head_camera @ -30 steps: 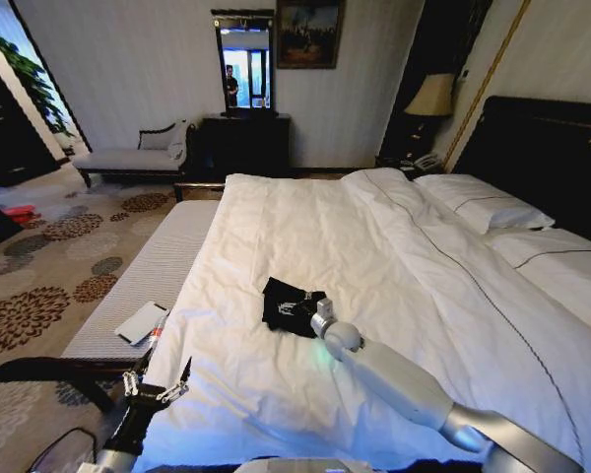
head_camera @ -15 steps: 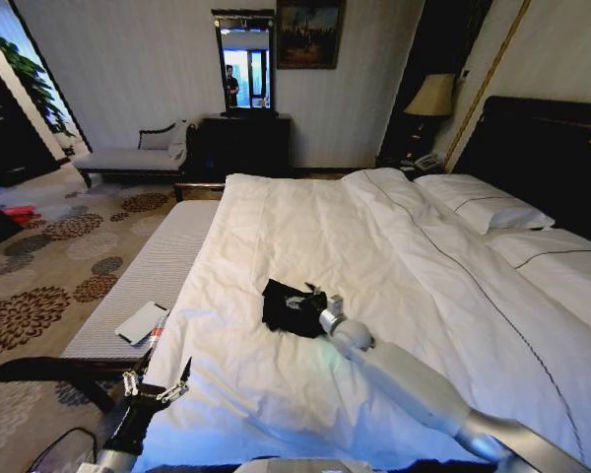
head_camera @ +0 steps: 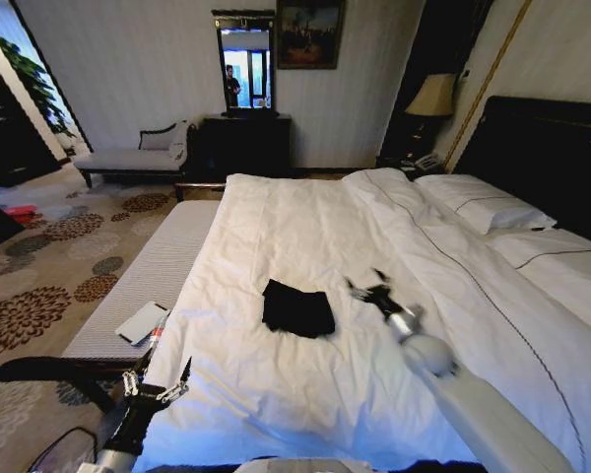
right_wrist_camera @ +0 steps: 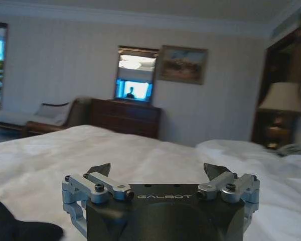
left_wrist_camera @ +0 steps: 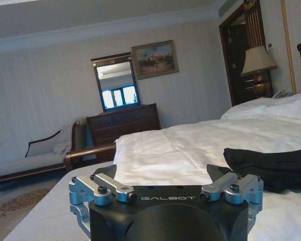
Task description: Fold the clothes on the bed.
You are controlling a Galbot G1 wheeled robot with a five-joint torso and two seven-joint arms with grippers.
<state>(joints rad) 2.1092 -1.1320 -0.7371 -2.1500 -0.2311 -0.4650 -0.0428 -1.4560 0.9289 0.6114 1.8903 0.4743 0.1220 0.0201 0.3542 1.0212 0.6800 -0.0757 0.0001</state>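
While it lies folded into a compact dark rectangle, the black garment (head_camera: 297, 308) rests on the white duvet of the bed (head_camera: 305, 227), nearer the foot end and well short of the pillows (head_camera: 483, 209); no lettering can be made out on it. Nothing touches it. Just beside it, on the side toward the pillows, the right gripper (head_camera: 370, 287) hangs above the duvet with its fingers spread and holding nothing; in the right wrist view those fingers (right_wrist_camera: 101, 169) stand wide apart over white bedding, with a corner of the dark cloth at the picture's edge. The left gripper (head_camera: 156, 380) sits low off the bed's near corner, over the edge of the grey upholstered bench (head_camera: 148, 276), its fingers (left_wrist_camera: 104, 171) likewise parted and empty; from the left wrist view the garment (left_wrist_camera: 271, 165) shows as a low dark mound on the duvet beyond them. A flat white object (head_camera: 141, 322) lies on the bench. Farther off stand a dark dresser (head_camera: 244, 145) with a mirror (head_camera: 244, 61) above it, a chaise (head_camera: 138, 156) against the wall, and a lamp (head_camera: 431, 97) near the dark headboard (head_camera: 547, 158).
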